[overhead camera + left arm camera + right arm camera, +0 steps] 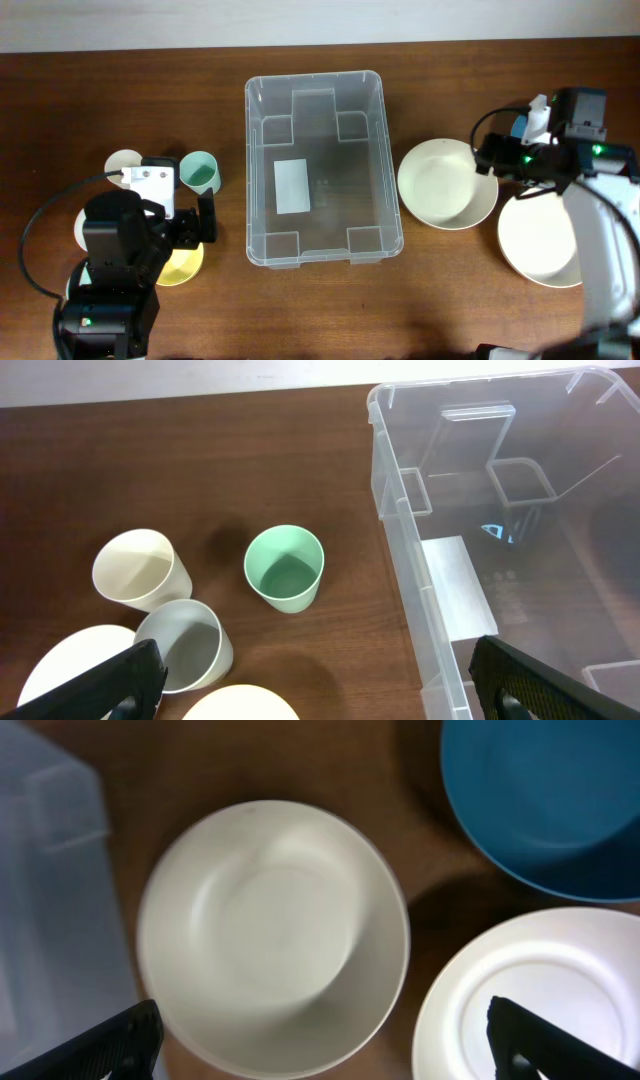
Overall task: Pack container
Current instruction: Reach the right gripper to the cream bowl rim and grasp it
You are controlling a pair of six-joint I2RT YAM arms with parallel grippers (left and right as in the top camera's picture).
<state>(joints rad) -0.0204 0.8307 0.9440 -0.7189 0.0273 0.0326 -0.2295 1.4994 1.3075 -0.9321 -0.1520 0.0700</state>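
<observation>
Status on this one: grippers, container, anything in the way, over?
Left gripper open, near green cup. Right gripper open, above cream bowl. Container holds nothing but its label. Opening unobstructed.

I could read no text anywhere. The white label [292, 186] on the base of the large clear plastic rectangular bin [313, 77] looked blank.

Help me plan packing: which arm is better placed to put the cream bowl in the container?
Right. The right claw hangs open by the cream bowl beside the container; the left claw faces cups.
</observation>
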